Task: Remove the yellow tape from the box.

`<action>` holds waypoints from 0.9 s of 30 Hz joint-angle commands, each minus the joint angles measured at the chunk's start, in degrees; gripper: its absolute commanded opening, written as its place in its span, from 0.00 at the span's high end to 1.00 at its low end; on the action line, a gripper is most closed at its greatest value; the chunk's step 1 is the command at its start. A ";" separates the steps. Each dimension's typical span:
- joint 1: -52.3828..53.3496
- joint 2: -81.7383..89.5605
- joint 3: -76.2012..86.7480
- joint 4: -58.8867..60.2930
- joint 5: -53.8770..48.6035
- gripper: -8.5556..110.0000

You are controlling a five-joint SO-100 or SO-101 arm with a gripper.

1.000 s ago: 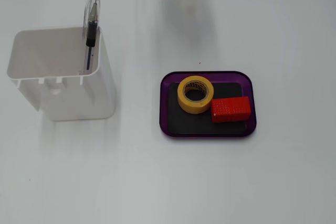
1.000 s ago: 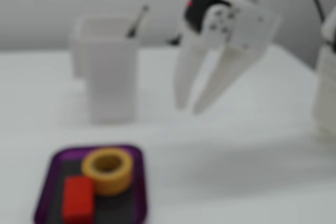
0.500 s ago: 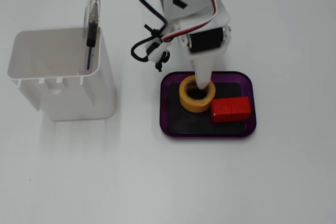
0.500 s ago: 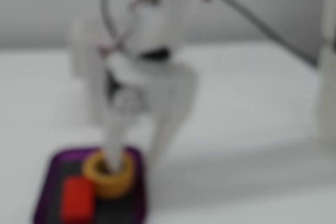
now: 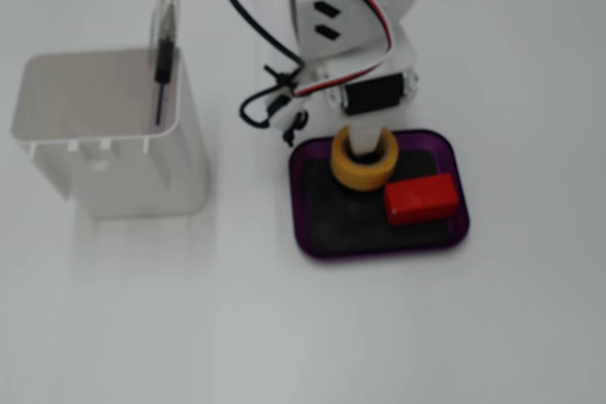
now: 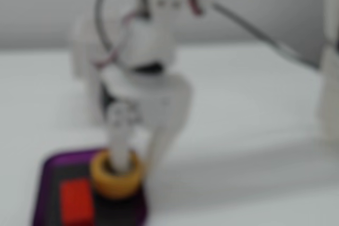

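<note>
Nearest me in the low fixed view, the red block (image 6: 76,201) lay on the dark floor of the box (image 6: 47,163), as it had half a second before. Just behind it, the yellow tape (image 6: 117,174) had changed: it sat a little further right, nearer the tray's right rim than before, with one white finger (image 6: 119,141) down through its hollow centre and the other outside the roll's wall. From above, the yellow tape (image 5: 364,155) had drifted toward the top edge of the box (image 5: 460,232) but showed no clear gap from the red block (image 5: 420,197), which it had been touching. I judged the hand (image 5: 363,136) had closed on the roll's wall and begun lifting, though blur kept me from seeing the contact itself. The tape was still over the tray, so removal was under way, not done. Further back on the surface (image 5: 284,328), the white bin (image 5: 106,134) and its pen (image 5: 165,54) stood undisturbed.
</note>
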 commanded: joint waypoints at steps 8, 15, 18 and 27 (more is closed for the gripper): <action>-0.26 1.32 -2.29 0.79 0.26 0.93; -0.44 1.32 -7.47 6.42 0.26 0.93; -0.35 1.32 -10.55 8.88 0.26 0.93; -0.35 1.23 -12.92 11.16 0.26 0.93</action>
